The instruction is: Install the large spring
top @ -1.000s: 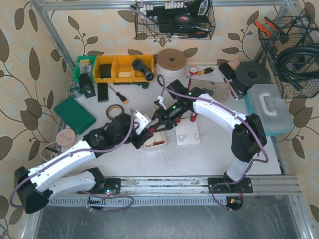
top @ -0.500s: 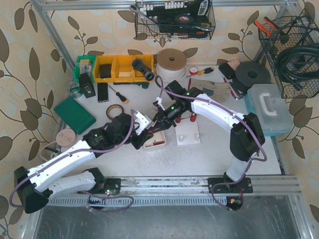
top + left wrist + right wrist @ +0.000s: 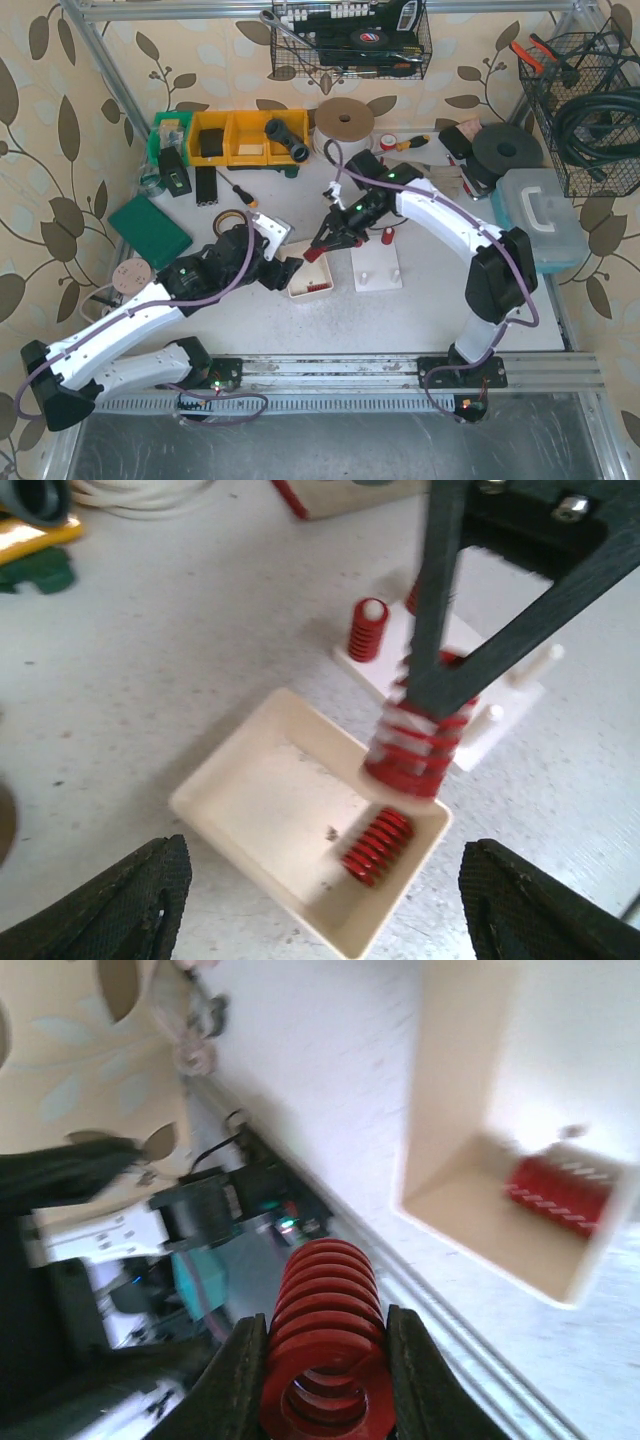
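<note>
The large spring point(image 3: 322, 1345), a glossy red coil with an open bore, is clamped in the right gripper point(image 3: 325, 1380). A cream tray point(image 3: 265, 790) lies below it. The left gripper point(image 3: 320, 855) gapes wide, holding nothing.

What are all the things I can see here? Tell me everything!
large spring: one, red, held in the right claw
smaller spring: one, red, lying in the tray
peg spring: at least one, red, on the peg board
tray: one, cream, middle of table
peg board: one, white, right of tray
bins: three, yellow, back left
tape roll: one, tan, back middle
toolbox: one, pale blue, right side
left claw: one, black, open, empty
right claw: one, black, shut on the large spring
</note>
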Robot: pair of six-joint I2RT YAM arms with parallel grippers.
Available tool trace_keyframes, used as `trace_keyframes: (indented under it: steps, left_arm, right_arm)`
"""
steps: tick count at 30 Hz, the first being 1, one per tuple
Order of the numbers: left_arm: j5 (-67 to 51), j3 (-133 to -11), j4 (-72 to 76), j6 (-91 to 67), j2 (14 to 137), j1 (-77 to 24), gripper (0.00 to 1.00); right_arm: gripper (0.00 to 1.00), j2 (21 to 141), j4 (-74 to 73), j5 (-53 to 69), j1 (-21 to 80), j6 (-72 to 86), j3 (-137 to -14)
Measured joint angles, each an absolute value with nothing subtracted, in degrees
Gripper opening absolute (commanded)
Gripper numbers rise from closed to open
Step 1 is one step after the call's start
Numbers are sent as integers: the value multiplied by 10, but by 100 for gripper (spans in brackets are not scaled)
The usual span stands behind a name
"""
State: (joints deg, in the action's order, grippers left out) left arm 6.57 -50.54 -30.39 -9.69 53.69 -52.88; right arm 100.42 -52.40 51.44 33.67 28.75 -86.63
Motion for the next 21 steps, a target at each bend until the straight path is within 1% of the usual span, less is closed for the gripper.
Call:
trace_keyframes:
  steps: [4,6,8,14,18,21]
  left_arm:
    - [106,-518,-320,-124,519,-529,78]
    - [115,-524,-321,-135,517,-528,71]
    - [112,-528,-321,-146,522,-524,68]
    - [79,-523,-315,-189,547,-513,70]
    - [62,-508,-305,-216,546,-505,73]
    - [52,-494,-297,-233,546,-498,75]
  right_arm:
    - [0,979,-585,416,295,234,-870]
    - [0,961,-623,345,284,205,-876]
    - [0,937,-653,275,281,181,-878]
    - [0,839,-705,106,281,133,-848]
    - [0,814,-738,43,282,115,-830]
    - [0,810,-748,18,282,110,-809]
